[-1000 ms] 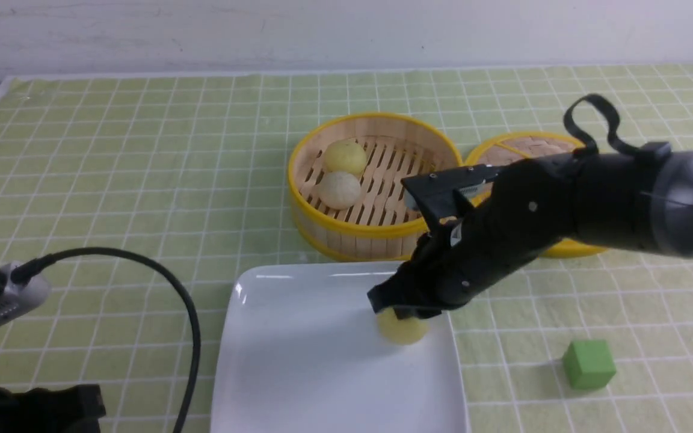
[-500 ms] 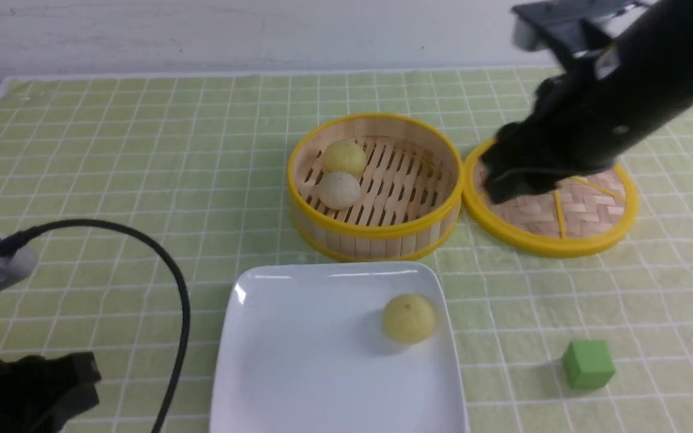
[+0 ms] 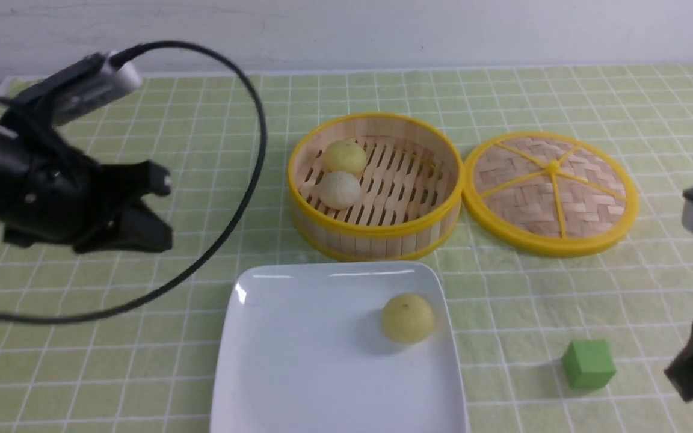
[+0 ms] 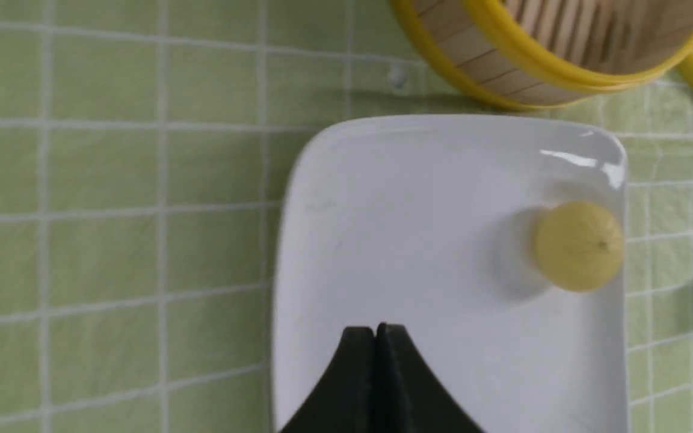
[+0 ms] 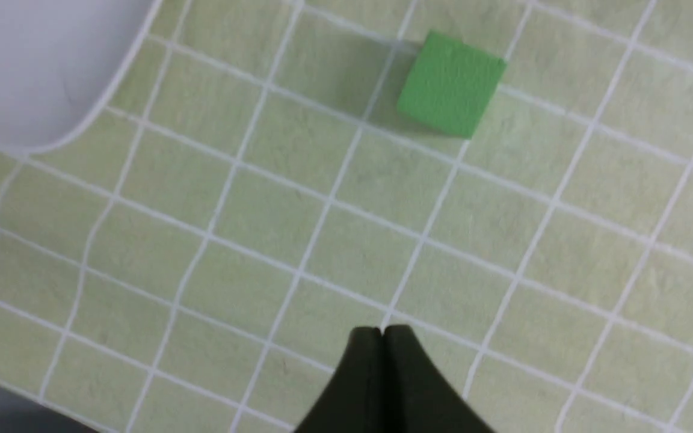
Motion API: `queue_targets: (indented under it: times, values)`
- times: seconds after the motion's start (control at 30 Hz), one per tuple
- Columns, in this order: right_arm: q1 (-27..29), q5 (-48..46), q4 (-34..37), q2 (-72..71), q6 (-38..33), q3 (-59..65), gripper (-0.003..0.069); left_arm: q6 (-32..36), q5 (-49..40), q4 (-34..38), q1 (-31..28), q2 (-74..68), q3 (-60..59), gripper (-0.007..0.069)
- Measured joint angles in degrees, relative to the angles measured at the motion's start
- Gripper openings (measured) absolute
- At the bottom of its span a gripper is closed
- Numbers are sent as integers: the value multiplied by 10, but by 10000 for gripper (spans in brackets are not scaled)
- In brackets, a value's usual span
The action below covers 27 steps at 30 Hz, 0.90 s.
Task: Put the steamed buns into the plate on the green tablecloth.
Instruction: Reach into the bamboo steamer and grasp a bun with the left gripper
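- The step in hand, as I judge it, is fetching the next bun: one yellow bun (image 3: 407, 317) lies on the plate (image 3: 298, 373) near its right edge. Another yellow bun (image 3: 344, 156) and an off-white bun (image 3: 339, 189) sit touching each other in the left part of the basket (image 3: 376, 233).
- The left gripper (image 4: 375, 331) has its jaws pressed together and holds nothing. It is raised over the left part of the tablecloth (image 3: 112, 373).
- The right gripper (image 5: 382, 331) is likewise closed and empty, over bare cloth near the green cube (image 3: 588, 363).
- To do it well, spread the jaws before going down, drop in from above to clear the basket's wall, and close on the bun's free sides, not where the two touch.
- Squeeze lightly, since the buns look soft. Set the bun down on the plate's bare left half.
- The buns are smooth, matt domes; the one on the plate has a small dimple on top.
- The plate is glossy white with rounded corners and a shallow rim, so it is probably slippery.
- The basket has a slatted bamboo floor and yellow rims. The lid (image 3: 554, 192) beside it is woven, with yellow ribs.
- The cloth is checked and slightly wrinkled.
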State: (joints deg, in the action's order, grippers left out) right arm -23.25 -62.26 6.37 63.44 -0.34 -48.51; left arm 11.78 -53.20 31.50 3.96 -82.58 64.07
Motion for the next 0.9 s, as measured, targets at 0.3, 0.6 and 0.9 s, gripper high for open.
queue_targets:
  times: [0.3,0.6,0.9]
  values:
    - [0,66,-11,-12,0,66,-10,-50,7,-34,135,-186,213,77]
    - [0,81,-13,-12,0,66,-6,-126,12,-236,222,-358,431,325]
    - [0,82,1,-12,0,66,1,-128,29,-326,243,-443,470,349]
